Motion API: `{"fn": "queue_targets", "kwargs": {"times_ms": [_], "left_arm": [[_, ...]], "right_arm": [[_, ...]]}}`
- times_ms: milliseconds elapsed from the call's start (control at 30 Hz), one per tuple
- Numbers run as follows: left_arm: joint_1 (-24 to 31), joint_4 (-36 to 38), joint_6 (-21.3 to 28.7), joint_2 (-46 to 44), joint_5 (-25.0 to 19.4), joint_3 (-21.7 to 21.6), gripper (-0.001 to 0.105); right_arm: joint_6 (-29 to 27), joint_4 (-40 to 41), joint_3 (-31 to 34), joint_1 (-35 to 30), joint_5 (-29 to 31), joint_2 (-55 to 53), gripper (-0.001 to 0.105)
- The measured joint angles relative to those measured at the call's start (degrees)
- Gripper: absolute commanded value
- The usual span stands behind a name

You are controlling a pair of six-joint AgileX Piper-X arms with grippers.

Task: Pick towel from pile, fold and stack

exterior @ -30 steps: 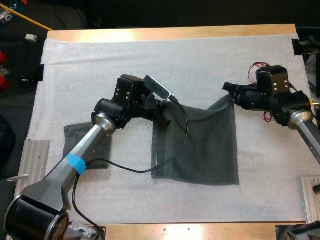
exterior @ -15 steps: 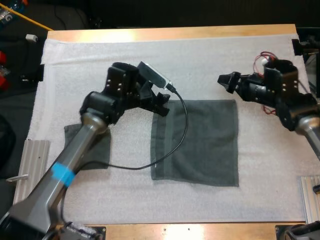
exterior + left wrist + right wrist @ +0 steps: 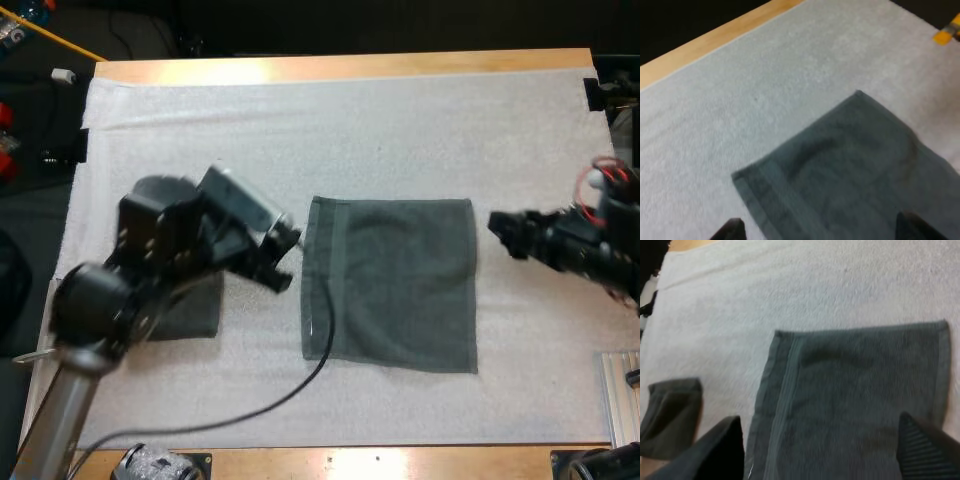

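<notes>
A dark grey-green towel (image 3: pixel 390 285) lies flat and square in the middle of the white mat. My left gripper (image 3: pixel 285 262) hangs just left of the towel's left edge, open and holding nothing. My right gripper (image 3: pixel 503 235) is off the towel's right edge, open too. A second dark towel (image 3: pixel 190 312), folded small, lies at the left, partly under my left arm. In the left wrist view the towel (image 3: pixel 855 165) spreads beyond my gripper (image 3: pixel 820 232), fingertips (image 3: pixel 732 227) wide apart. In the right wrist view the towel (image 3: pixel 860 400) lies ahead of my gripper (image 3: pixel 820 455), the small towel (image 3: pixel 670 415) beside it.
The white mat (image 3: pixel 330 130) covers most of the wooden table (image 3: pixel 340 65). Metal rails sit at the front left (image 3: pixel 70 320) and front right (image 3: pixel 620 385) of the table.
Both grippers let go of the towel's far corners and drew away, the left one to the left and nearer, the right one to the right. The towel now lies flat.
</notes>
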Motion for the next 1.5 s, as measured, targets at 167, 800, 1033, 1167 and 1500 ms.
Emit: {"fn": "queue_targets", "kwargs": {"times_ms": [167, 800, 1033, 1167, 1500], "left_arm": [[0.0, 7.6, -1.2, -6.8, 0.2, 0.4, 0.058], [0.0, 13.6, -5.5, -18.6, 4.0, 19.4, 0.058], [0.0, 10.2, -5.6, -18.6, 4.6, 25.4, 0.058], [0.0, 7.2, -7.5, -18.6, 6.6, 27.8, 0.058], [0.0, 2.5, -10.0, -18.6, 7.0, 28.0, 0.058]], "right_arm": [[0.0, 7.7, 0.0, 0.0, 0.0, -7.5, 0.063], [-2.1, 27.3, 1.2, 0.0, 2.3, -18.0, 0.063], [-1.6, 22.0, 13.0, 0.0, 0.6, -17.9, 0.063], [1.5, 14.1, 22.0, 0.0, -1.9, -17.6, 0.063], [3.9, 4.2, 30.4, 0.0, -4.6, -7.7, 0.063]]}}
